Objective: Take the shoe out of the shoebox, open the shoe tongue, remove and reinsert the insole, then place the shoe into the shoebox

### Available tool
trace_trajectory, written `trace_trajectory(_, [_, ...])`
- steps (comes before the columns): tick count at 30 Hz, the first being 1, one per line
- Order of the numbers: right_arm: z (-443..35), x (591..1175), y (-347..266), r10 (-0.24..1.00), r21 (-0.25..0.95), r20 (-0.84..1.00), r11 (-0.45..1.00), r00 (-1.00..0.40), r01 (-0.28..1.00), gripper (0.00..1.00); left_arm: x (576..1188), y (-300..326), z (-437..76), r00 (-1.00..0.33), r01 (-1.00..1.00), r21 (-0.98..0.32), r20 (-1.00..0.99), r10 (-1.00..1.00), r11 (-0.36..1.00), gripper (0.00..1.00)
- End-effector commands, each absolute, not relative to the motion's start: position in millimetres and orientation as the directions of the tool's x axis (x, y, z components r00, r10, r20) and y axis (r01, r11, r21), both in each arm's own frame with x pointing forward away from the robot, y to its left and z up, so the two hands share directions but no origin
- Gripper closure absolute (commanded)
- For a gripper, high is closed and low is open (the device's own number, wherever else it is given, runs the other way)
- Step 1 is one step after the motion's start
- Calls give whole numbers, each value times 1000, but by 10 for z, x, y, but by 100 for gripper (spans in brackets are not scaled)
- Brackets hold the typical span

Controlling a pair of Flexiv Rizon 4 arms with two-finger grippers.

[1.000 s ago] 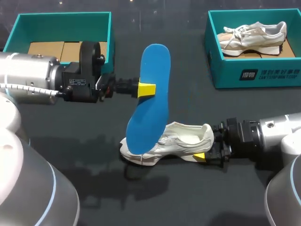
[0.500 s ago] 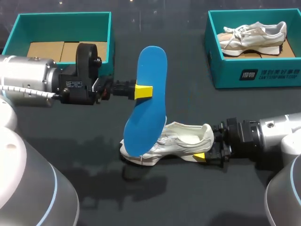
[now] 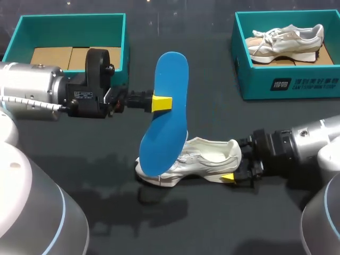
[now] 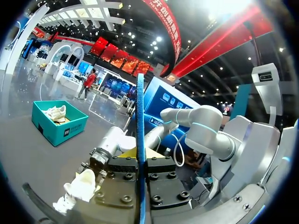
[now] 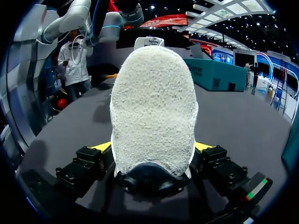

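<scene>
Blue and clear of its shoe, the insole point(image 3: 166, 114) stands almost on end over the middle of the dark table point(image 3: 212, 223). My left gripper point(image 3: 162, 102) comes in from nine o'clock and pinches it at one long edge. From that wrist the insole is a thin blue line running straight up between my two fingers, which press on its two faces. Its narrower end points to twelve o'clock. Its broad lower end hangs in front of the toe of the white shoe point(image 3: 204, 159); I cannot tell whether the two touch.

The white shoe sits on the table with its toe to nine o'clock and its heel to three. My right gripper point(image 3: 234, 169) comes in from three o'clock and is clamped on that heel. The right wrist view shows a yellow tip tight against each flank of the fuzzy heel cup.

At about ten o'clock from the shoe, well apart from it at the far left of the table, the open-topped teal left shoebox point(image 3: 69, 21) holds brown cardboard pieces point(image 3: 53, 54) lying flat on its floor. At about two o'clock, at the far right, the matching right shoebox point(image 3: 287, 85) holds a pale sneaker point(image 3: 289, 38). That sneaker rests on a cardboard liner point(image 3: 305, 56), toe to nine o'clock.
</scene>
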State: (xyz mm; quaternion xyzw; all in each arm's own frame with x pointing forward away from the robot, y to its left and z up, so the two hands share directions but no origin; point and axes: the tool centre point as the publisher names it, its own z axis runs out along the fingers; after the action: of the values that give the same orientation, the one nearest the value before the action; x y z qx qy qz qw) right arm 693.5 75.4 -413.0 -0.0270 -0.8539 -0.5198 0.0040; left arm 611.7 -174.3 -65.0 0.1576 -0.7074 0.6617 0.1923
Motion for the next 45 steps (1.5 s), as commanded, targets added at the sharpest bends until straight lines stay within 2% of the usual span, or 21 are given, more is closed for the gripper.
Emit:
trace_trajectory(1, [-3973,6891,589,15,823,67,565,-998,64,0,6102,-1745,-661,-877,-477,-876,480,30,71,100])
trace_trajectory(8, [-3796,6801,295,-33,698,106,714,-994,51,0,6102,-1745,-661,-877,-477,-876,480,30,71,100])
trace_trajectory(12, [-3692,6760,114,-16,605,108,795,-994,53,0,6102,-1745,-661,-877,-477,-876,480,30,71,100])
trace_trajectory(21, [-3456,6708,-91,10,428,72,903,-997,40,0,6102,-1745,-661,-877,-477,-876,480,30,71,100])
trace_trajectory(29, [-3289,6689,-41,10,294,58,956,-998,26,0,6102,-1745,-661,-877,-477,-876,480,30,71,100])
trace_trajectory(37, [-3225,6691,80,10,227,47,974,-999,21,0,6102,-1745,-661,-877,-477,-876,480,30,71,100])
trace_trajectory(45, [-3178,6699,173,-2,225,19,974,-1000,2,0,6102,-1745,-661,-877,-477,-876,480,30,71,100])
